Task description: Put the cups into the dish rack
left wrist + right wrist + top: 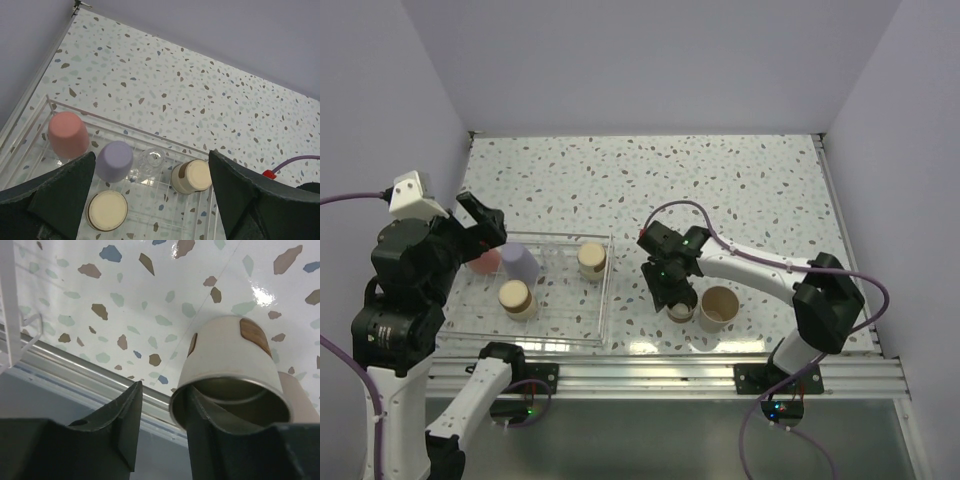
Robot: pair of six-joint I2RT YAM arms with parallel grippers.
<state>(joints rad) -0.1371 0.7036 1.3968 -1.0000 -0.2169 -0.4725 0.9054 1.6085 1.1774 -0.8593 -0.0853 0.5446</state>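
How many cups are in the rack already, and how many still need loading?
Done: five sit in the dish rack, the coral cup, lavender cup, clear cup, cream cup and brown-patched cup. In hand: the right gripper straddles the rim of a sixth cup on the table, jaws not yet pinching. Still to go: that one and the beige cup beside it. The left gripper hangs open above the rack.

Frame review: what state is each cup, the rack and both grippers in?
coral cup: in dish rack, mouth down.
lavender cup: in rack, mouth down.
clear cup: in rack, orientation unclear.
banded cup: in rack, base up.
cream-topped cup: in rack, base up.
patched cup: on table, upright, not gripped yet.
beige cup: on table, upright, untouched.
left gripper: open, empty, above rack.
right gripper: open, astride patched cup's rim.
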